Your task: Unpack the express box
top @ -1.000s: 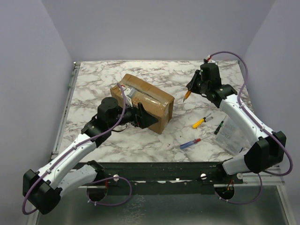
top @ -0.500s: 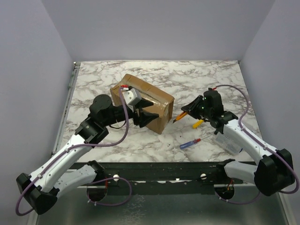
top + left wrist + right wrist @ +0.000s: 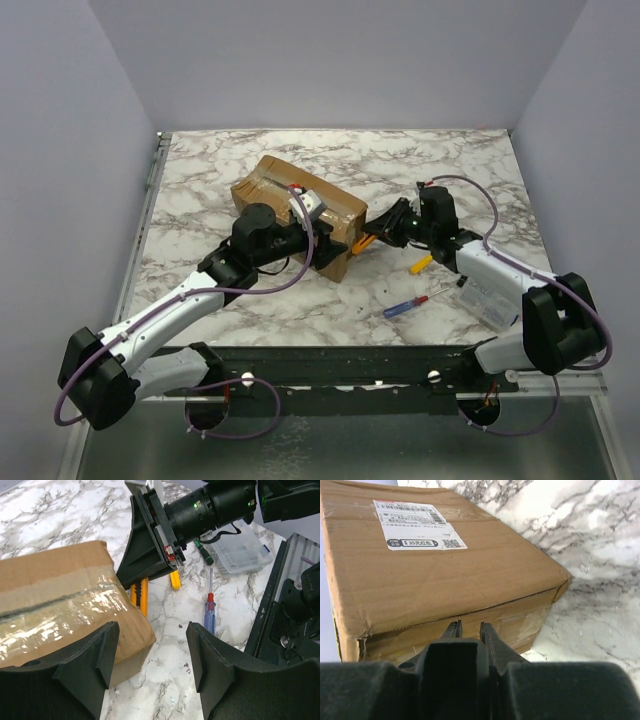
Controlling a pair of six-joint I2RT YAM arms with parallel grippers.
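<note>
My left gripper is spread wide with nothing between the fingers, and it hangs over the near corner of the express box. The left finger is above the glossy tape, and the right finger is out past the corner, over the marble table.

Just ahead sits my right gripper, squeezed down narrow on the yellow cutter (its own wrist view shows only a sliver of gap between the tips). The cutter's front end is right at the box's end face, touching it or just off it, I cannot tell which.

From the right wrist, the box fills the left and middle of the view, with bare marble table to the right. The white label is on the broad face, and a taped edge is nearer my fingertips.

Beyond the left gripper's right finger lies a blue-and-red screwdriver. Farther on are a yellow-handled one, a green-handled one and the clear plastic case, none of them touching the box.
</note>
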